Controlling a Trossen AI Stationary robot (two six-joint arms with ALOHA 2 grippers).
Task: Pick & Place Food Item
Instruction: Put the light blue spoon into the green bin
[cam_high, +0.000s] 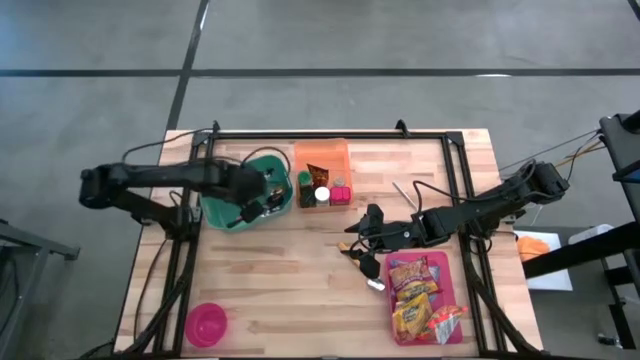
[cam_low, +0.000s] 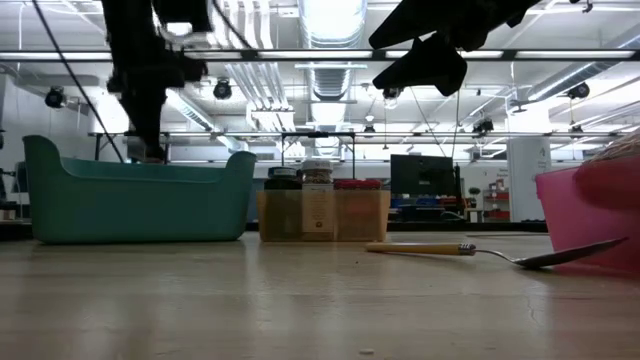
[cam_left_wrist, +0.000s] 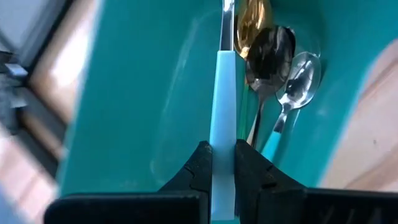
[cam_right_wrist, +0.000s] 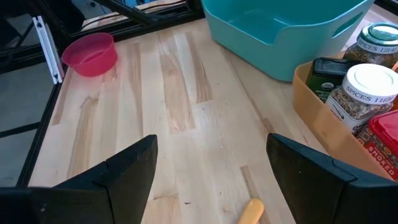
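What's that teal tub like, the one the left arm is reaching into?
The tub is teal, apparently plastic, with rounded corners and handle cut-outs, standing upright at the table's back left beside the orange bin. Inside lie several spoons. The left gripper reaches into it, fingers shut on a light-blue-handled utensil.

Pink bowl (cam_high: 206, 324) (table's (cam_high: 290, 290) corner).

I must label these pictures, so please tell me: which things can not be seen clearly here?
- Head of the light blue utensil held by the left claw: cut off by the left wrist view's edge.
- Snack packets in the pink tray: print too small in the high view; the low view shows only the tray's blurred wall.
- Teal bin contents: hidden by its wall in the low view.
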